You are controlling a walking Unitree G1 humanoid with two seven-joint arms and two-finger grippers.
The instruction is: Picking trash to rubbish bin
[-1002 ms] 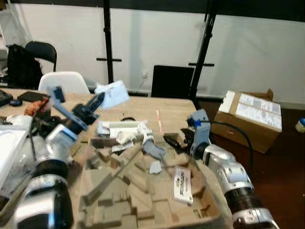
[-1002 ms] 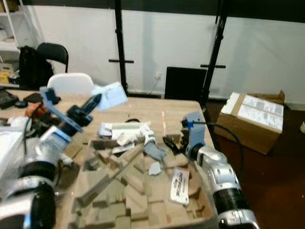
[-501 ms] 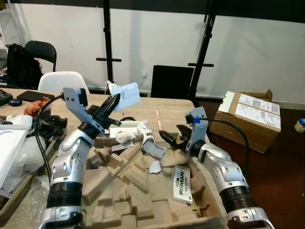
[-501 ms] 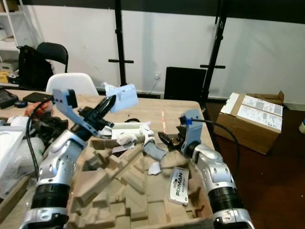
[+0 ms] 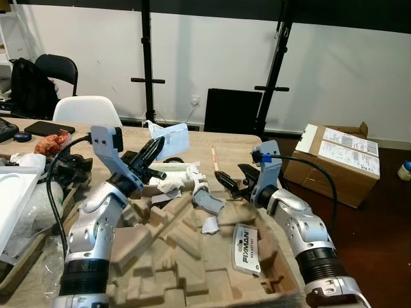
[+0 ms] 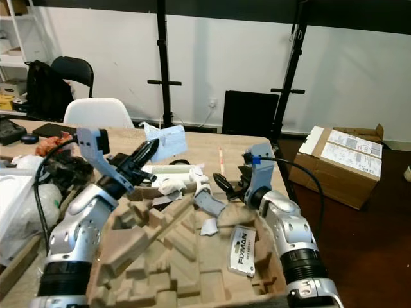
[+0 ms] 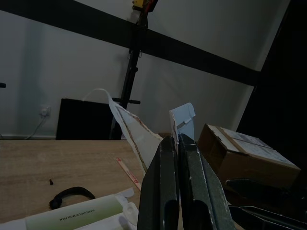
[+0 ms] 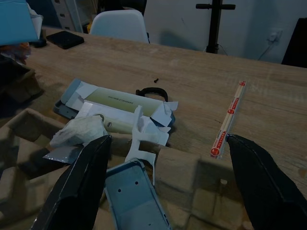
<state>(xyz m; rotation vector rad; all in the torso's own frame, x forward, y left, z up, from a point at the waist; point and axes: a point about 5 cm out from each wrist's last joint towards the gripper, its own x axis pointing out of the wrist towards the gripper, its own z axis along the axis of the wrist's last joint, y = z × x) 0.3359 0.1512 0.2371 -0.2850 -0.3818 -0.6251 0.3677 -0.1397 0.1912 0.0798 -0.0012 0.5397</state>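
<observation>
My left gripper [image 5: 156, 145] is raised above the table and shut on a piece of white and pale blue paper packaging [image 5: 172, 135]; in the left wrist view its fingers [image 7: 165, 187] pinch that packaging [image 7: 144, 136]. My right gripper [image 5: 231, 184] hovers open over the far edge of the moulded cardboard tray [image 5: 186, 263], its fingers [image 8: 76, 191] spread wide. Below them lie a grey-blue plastic piece [image 8: 136, 199], a crumpled tissue [image 8: 79, 129], a white carton [image 8: 122, 112] and a chopstick wrapper [image 8: 230, 120]. A FIXMAN card [image 5: 244, 247] rests in the tray.
A cardboard box [image 5: 337, 160] stands on the dark floor to the right of the table [image 5: 234, 144]. Behind the table are a white chair [image 5: 85, 109], a black chair with a backpack [image 5: 32, 83] and two black stands. Bags and a white tray [image 5: 13, 192] crowd the table's left side.
The left gripper has carried the paper packaging to the right and a little lower. The camera has hardly shifted. The right gripper has stayed open near the tray's far edge.
</observation>
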